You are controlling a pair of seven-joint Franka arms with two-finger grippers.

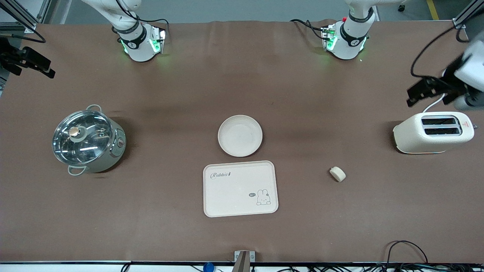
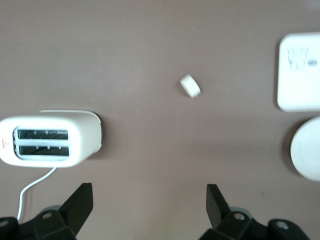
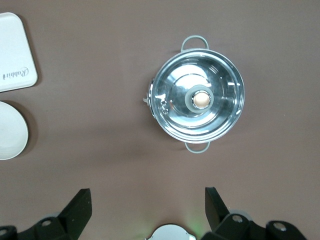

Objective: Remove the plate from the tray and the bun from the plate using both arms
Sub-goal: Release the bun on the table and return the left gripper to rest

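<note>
Lying apart on the table, the plate point(image 1: 240, 135) is sitting just beside the tray point(image 1: 241, 188), farther from the camera; the bun point(image 1: 337, 173) is resting toward the left arm's end. Both jobs look done. The left gripper point(image 1: 429, 90) is hovering by the toaster point(image 1: 433, 132) and is the closer one to the bun, the right gripper point(image 1: 28, 60) is waiting at its own end, both with fingers spread.

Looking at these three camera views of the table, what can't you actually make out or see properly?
- Pot: contents hidden under its reflective glass lid in the front and right wrist views.
- Toaster: slot interiors are dark in the front and left wrist views.
- Tray and plate: cut off by the edge of the left wrist view.
- Left gripper: blurred in the front view.
- Bun: too small to show surface detail.
</note>
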